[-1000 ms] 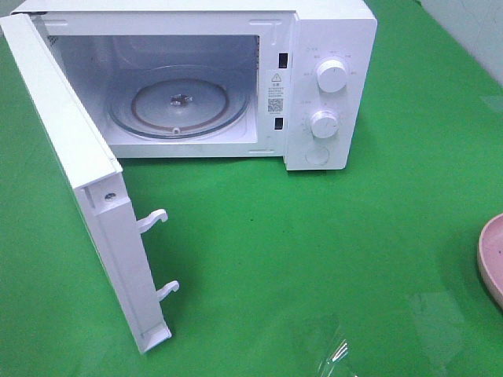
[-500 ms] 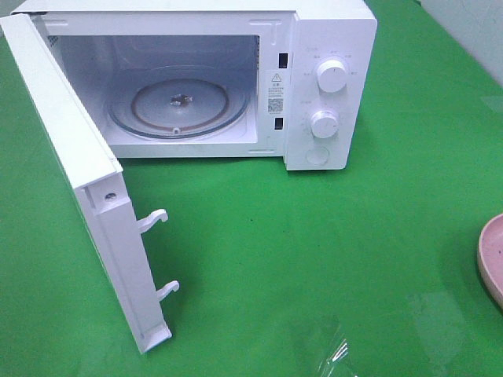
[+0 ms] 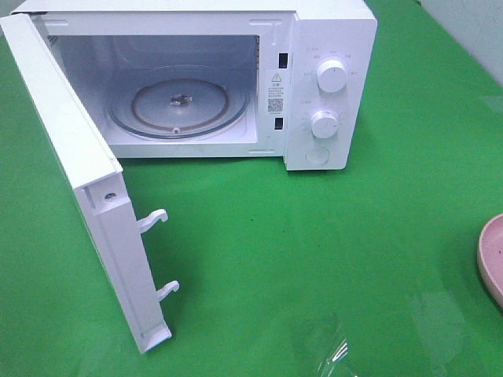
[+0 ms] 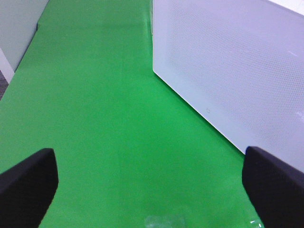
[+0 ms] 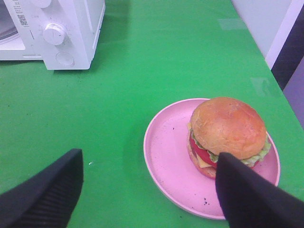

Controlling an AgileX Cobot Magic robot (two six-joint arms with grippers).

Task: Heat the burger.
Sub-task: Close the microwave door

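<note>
Nothing on the desk had moved: the right pincer (image 5: 147, 190) stayed spread near the golden-brown bun burger (image 5: 228, 135), left pincer (image 4: 152, 185) spread; the white microwave (image 3: 330, 78) waited open, upper left.

A bright green desk (image 3: 314, 236) fills the frame, glossy with soft light reflections at lower right; a pale wall (image 3: 479, 31) shows at upper right.

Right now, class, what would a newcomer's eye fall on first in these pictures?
First, the white microwave oven at the back of the green table, its door swung wide open on an empty glass turntable. Next, the golden-bunned burger sitting on a round pink plate to the right.
</note>
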